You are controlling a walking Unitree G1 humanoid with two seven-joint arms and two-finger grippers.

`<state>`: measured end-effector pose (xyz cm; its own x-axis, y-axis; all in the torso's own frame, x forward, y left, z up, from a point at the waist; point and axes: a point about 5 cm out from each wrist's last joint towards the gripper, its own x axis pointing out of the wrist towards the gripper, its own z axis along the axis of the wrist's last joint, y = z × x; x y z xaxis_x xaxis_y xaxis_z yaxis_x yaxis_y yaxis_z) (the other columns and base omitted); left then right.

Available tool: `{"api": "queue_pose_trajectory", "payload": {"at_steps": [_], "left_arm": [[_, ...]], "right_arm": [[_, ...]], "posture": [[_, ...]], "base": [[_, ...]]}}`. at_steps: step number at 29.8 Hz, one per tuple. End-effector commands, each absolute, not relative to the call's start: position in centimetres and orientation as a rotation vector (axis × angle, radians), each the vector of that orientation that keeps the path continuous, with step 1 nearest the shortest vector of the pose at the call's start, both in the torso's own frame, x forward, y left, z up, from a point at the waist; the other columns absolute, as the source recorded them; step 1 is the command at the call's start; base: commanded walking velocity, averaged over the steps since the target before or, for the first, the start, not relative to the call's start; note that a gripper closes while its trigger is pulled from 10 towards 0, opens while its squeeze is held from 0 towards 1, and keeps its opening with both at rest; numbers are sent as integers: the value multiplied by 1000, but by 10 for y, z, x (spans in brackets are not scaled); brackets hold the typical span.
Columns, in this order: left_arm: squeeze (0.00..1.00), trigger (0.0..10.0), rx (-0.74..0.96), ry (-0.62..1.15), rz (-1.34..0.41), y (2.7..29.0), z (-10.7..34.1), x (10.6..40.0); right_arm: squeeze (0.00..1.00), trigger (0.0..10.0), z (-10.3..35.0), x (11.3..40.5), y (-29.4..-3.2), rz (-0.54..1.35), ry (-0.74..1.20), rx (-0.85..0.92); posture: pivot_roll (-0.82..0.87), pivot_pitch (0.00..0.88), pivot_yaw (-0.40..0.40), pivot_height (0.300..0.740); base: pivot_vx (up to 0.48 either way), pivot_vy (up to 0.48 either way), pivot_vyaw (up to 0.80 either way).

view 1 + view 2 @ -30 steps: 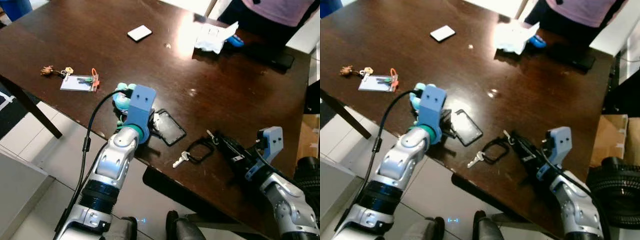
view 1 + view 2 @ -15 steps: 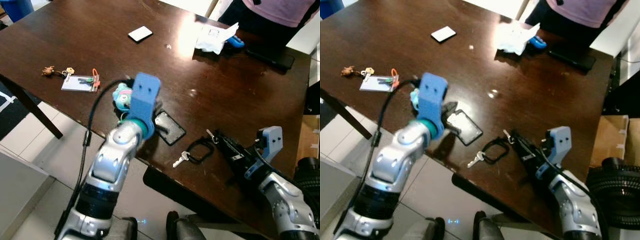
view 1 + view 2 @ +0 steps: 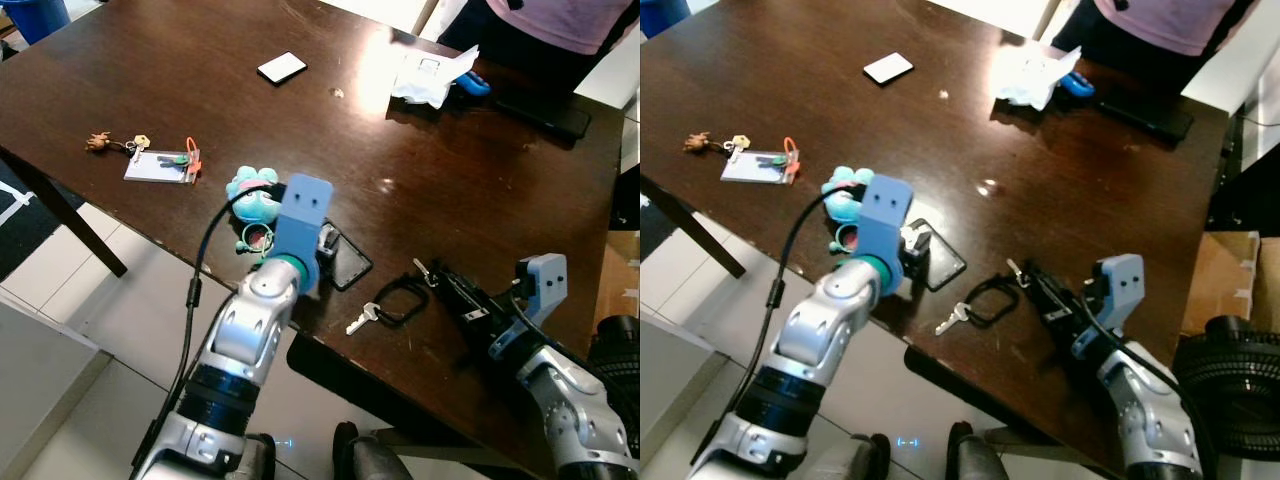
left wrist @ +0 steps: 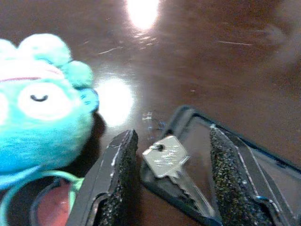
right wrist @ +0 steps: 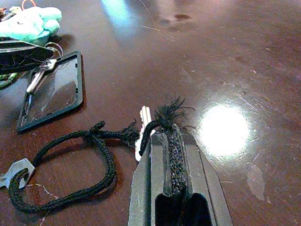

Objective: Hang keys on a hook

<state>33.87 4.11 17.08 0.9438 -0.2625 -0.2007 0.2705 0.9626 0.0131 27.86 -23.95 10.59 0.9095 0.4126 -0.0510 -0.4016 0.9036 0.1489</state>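
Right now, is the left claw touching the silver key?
Apart. In the left wrist view the silver key lies between the left claw's open fingers, with gaps either side.

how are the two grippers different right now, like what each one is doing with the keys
The left gripper is open, its fingers straddling a silver key that lies on a black card holder, beside a teal plush toy. The right gripper is shut on a black cord loop that carries other keys. The left has gripped nothing yet; the right already holds. Both sit low over the dark table.

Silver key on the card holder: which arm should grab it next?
Left. The left gripper is open with its fingers either side of the silver key; the right gripper is shut on the black cord.
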Motion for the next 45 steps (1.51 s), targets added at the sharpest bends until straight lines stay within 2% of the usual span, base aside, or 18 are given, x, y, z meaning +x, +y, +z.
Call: {"api": "queue_pose_trajectory", "payload": {"at_steps": [1,5,6,10,11,12,13,15,16,17,18,19,20,23,24,38,42,45], "left_arm": [[0,10000,7,246,-264,35,168,340],[0,10000,-15,267,-234,37,167,343],[0,9373,-37,282,-219,40,168,346],[0,9373,-52,289,-212,41,169,348],[0,8314,-61,292,-213,41,170,348],[0,8314,-61,292,-213,41,170,348],[0,5294,-64,297,-215,40,169,348],[0,5294,-64,297,-215,40,169,348],[0,4392,-67,306,-213,39,167,348],[0,4392,-67,306,-213,39,167,348],[0,3137,-69,315,-206,37,164,348],[0,3137,-69,315,-206,37,164,348],[0,1961,-72,331,-197,34,161,348],[0,1961,-74,336,-194,33,159,348],[0,0,-76,341,-196,33,158,346],[0,0,-85,340,-202,33,158,344],[0,0,-115,273,-234,40,174,341],[0,0,-185,128,-349,48,207,330]], "right_arm": [[0,10000,59,259,-240,372,301,207],[0,10000,58,259,-240,373,303,208],[0,10000,58,259,-239,374,304,209],[0,10000,57,259,-239,375,304,210],[0,10000,57,259,-239,375,304,209],[0,10000,57,259,-239,375,304,209],[0,10000,57,259,-240,373,304,209],[0,10000,57,259,-240,373,304,209],[0,10000,57,259,-240,372,305,208],[0,10000,57,259,-240,372,305,208],[0,10000,57,259,-240,372,305,208],[0,10000,57,259,-240,372,305,208],[0,10000,57,257,-240,374,311,207],[0,10000,56,257,-240,375,313,207],[0,10000,56,256,-241,375,316,206],[0,10000,56,258,-240,375,317,204],[0,10000,56,259,-240,370,311,206],[0,10000,57,259,-240,360,302,211]], "posture": [[1,213,106,740],[1,216,107,740],[1,217,106,740],[1,218,107,740],[-1,217,107,740],[-1,217,107,740],[-3,220,107,740],[-3,220,107,740],[-3,222,107,740],[-3,222,107,740],[-3,225,107,740],[-3,225,107,740],[-4,235,105,740],[-4,235,105,740],[-3,239,104,740],[3,235,100,740],[-3,231,102,740],[-4,227,106,740]], "base": [[0,0,0],[0,0,0],[0,0,0],[0,0,0],[0,0,0],[0,0,0],[0,0,0],[0,0,0],[0,0,0],[0,0,0],[0,0,0],[0,0,0],[0,0,0],[0,0,0],[0,0,0],[0,0,0],[0,0,0],[0,0,0]]}}
